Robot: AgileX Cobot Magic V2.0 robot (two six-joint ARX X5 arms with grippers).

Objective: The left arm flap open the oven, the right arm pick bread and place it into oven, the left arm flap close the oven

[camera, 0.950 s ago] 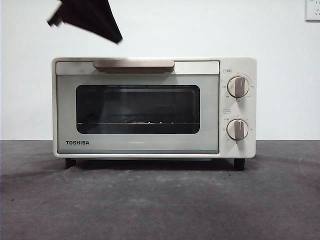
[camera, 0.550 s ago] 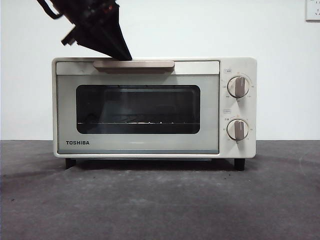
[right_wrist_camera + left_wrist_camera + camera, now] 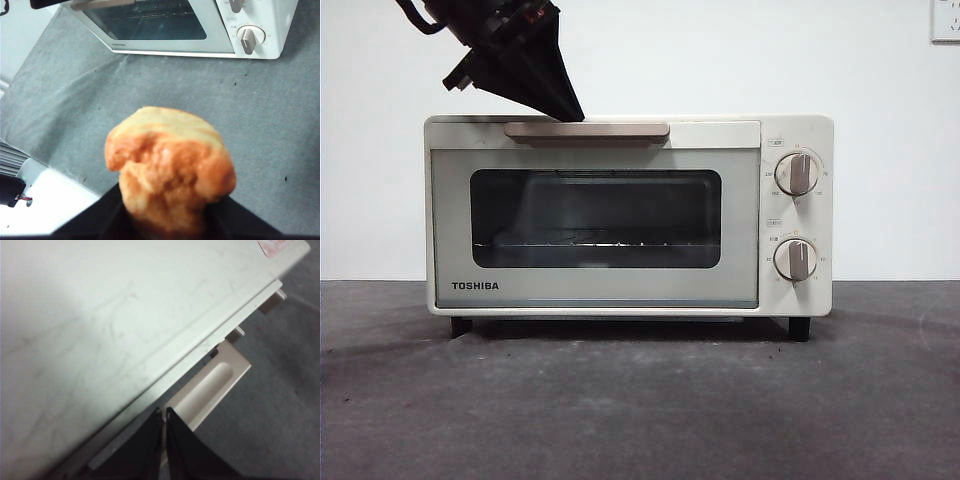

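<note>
The left claw (image 3: 565, 110) runs off the front view's edge at eleven o'clock, its arm unseen. In the right wrist view the bread (image 3: 167, 162) is blurred and hides the right claw's tips, while the oven (image 3: 200, 25) is cropped at twelve o'clock.

Oven (image 3: 620, 215) door barely ajar, cavity blocked

Just a dark grey table (image 3: 640, 400) with a slightly speckled, felt-like top, running up to a plain white wall (image 3: 740, 60). There's a white wall socket (image 3: 946, 20) high behind the table's far right corner.
</note>
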